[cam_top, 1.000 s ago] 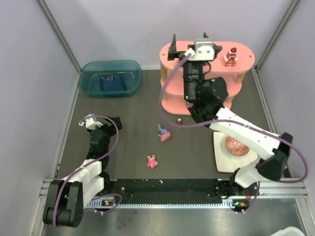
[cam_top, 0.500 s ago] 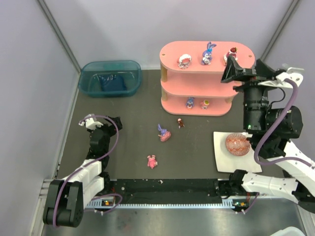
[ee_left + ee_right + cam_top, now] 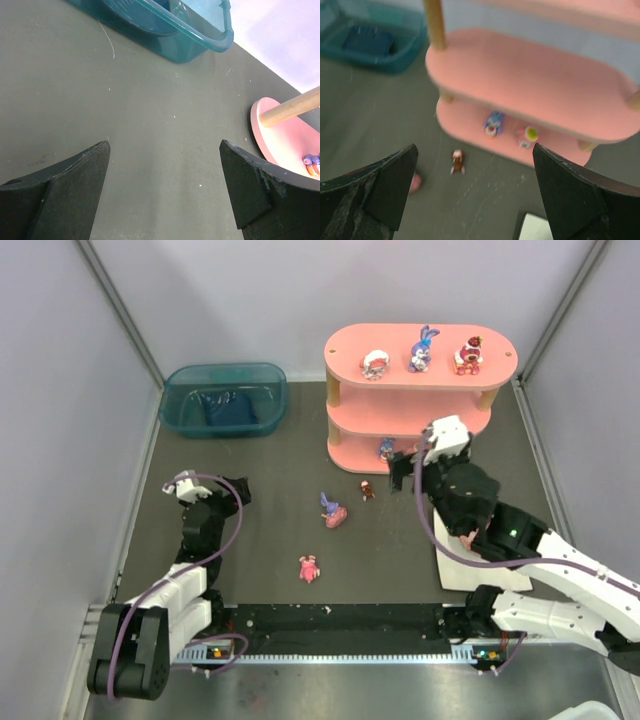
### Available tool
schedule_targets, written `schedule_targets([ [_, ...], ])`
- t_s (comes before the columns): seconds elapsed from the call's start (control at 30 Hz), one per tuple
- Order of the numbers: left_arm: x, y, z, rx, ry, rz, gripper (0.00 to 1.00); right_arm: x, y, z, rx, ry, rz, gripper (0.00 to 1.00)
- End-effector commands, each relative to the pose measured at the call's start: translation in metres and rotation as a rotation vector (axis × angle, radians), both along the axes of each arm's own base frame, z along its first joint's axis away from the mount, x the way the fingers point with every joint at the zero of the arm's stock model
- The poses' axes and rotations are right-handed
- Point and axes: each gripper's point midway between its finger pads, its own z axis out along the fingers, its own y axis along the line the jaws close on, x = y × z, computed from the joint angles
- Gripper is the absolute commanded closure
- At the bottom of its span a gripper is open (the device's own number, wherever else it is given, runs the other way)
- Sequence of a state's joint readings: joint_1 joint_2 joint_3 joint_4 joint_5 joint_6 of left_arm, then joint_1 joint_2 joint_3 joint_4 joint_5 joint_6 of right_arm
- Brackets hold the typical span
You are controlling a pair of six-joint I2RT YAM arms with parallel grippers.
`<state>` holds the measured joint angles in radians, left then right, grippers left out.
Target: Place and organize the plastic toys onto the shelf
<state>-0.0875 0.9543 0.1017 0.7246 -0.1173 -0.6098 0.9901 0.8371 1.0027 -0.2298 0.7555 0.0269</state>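
Right arm swung off the shelf's right end and dropped in front of its lower tiers; left arm barely shifted. Right gripper [image 3: 474,150] was spread wide, empty, touching nothing, and faced the shelf [image 3: 345,350] over the dark matte tabletop [image 3: 150,100]. Just ahead lay a tiny brown figurine [image 3: 457,161] on the tabletop, near the bottom board, nothing between it and the jaws. On that board stood a blue figurine [image 3: 492,124] and a pink one with a yellow-green spot [image 3: 526,135], side by side. Top board carried a pale pink figurine [image 3: 376,363], the long-eared bunny [image 3: 423,348] and a red figurine [image 3: 467,355] in a row. Boards were smooth pink ovals on round wooden posts [image 3: 435,22]. Purple-red toy [image 3: 333,512] and pink toy [image 3: 309,568] lay loose mid-table. Right arm overhung a white mat [image 3: 450,570]. Left gripper [image 3: 165,145] was also wide and empty, low near the translucent teal bin [image 3: 224,398].
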Motion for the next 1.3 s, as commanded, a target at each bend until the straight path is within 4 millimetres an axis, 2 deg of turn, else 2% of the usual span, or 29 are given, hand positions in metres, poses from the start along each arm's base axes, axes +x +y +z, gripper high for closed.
schedule_targets([
  [0.0,0.006,-0.004,0.015,0.006,-0.057,-0.025,0.04,-0.022,0.045,-0.069,-0.054,0.213,0.244,0.01],
  [0.13,0.007,-0.004,0.014,0.006,-0.052,-0.026,0.04,-0.031,0.078,-0.101,-0.089,0.329,0.373,0.01],
  [0.27,0.006,-0.004,0.014,0.008,-0.052,-0.023,0.04,-0.049,0.116,-0.136,-0.082,0.480,0.508,0.01],
  [0.33,0.006,-0.004,0.014,0.005,-0.051,-0.023,0.04,-0.057,0.132,-0.152,-0.108,0.500,0.541,0.01],
  [0.37,0.007,-0.004,0.014,0.005,-0.051,-0.023,0.04,-0.068,0.141,-0.156,-0.118,0.505,0.568,0.01],
  [0.43,0.007,-0.004,0.013,0.005,-0.046,-0.022,0.03,-0.072,0.150,-0.169,-0.128,0.532,0.566,0.01],
  [0.5,0.007,-0.004,0.013,0.004,-0.046,-0.021,0.03,-0.071,0.153,-0.182,-0.116,0.577,0.532,0.01],
  [0.6,0.007,-0.004,0.014,0.002,-0.048,-0.024,0.03,-0.059,0.152,-0.187,-0.109,0.577,0.449,0.01],
  [0.67,0.007,-0.005,0.013,0.002,-0.046,-0.026,0.03,-0.056,0.158,-0.199,-0.139,0.598,0.439,0.02],
  [0.7,0.007,-0.005,0.013,0.000,-0.046,-0.026,0.03,-0.053,0.163,-0.197,-0.139,0.596,0.438,0.04],
  [0.73,0.007,-0.004,0.014,0.002,-0.048,-0.024,0.04,-0.051,0.166,-0.207,-0.161,0.614,0.427,0.05],
  [0.77,0.007,-0.004,0.013,0.002,-0.046,-0.024,0.03,-0.050,0.169,-0.208,-0.159,0.617,0.424,0.07],
  [0.87,0.006,-0.004,0.013,0.005,-0.048,-0.022,0.03,-0.040,0.175,-0.213,-0.139,0.629,0.406,0.15],
  [1.07,0.006,-0.003,0.014,0.004,-0.049,-0.020,0.03,-0.015,0.169,-0.222,-0.133,0.640,0.369,0.29],
  [1.27,0.006,-0.003,0.015,0.003,-0.052,-0.020,0.03,0.005,0.162,-0.230,-0.093,0.654,0.361,0.55],
])
